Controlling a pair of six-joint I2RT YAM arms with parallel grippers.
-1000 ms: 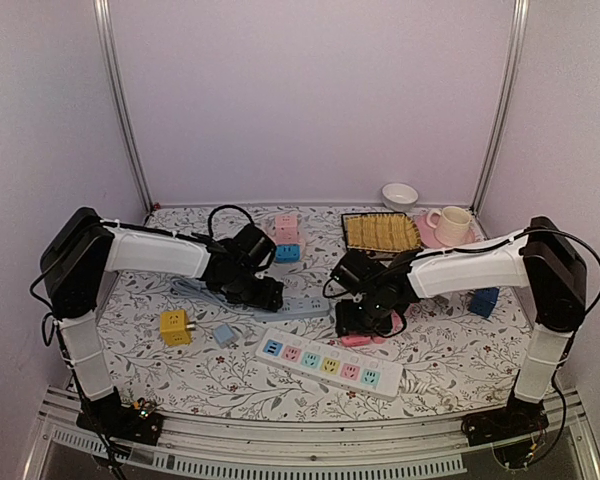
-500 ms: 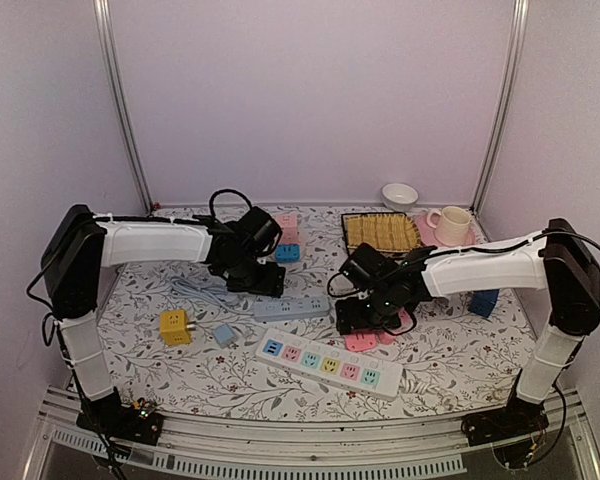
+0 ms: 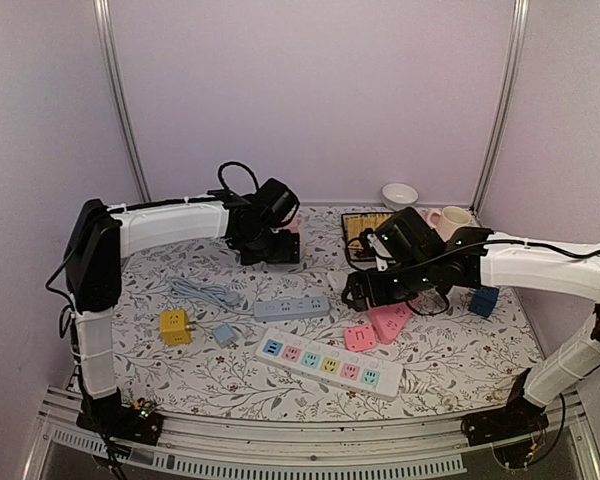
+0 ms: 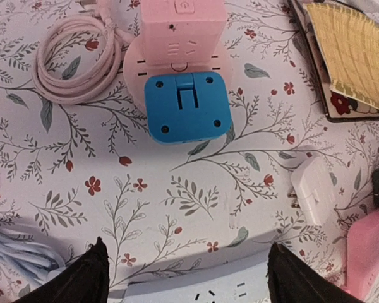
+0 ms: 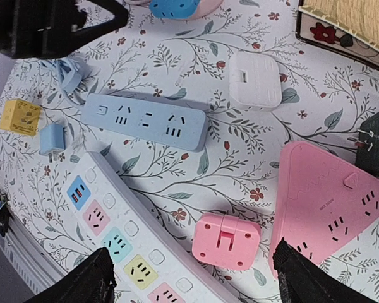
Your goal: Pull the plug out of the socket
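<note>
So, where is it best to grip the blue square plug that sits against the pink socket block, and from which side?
Grip the blue square plug across its left and right flat sides, as the left wrist view shows them, coming from above. Those sides are parallel and free; the far edge meets the pink socket block. The open left gripper seems lined up for this.

Left fingers (image 4: 87, 281) apart; right fingers (image 5: 82, 285) seemingly likewise

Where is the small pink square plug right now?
Right wrist view, lower centre: the small pink square plug lies beside the pink triangular socket, just right of the long white power strip.
</note>
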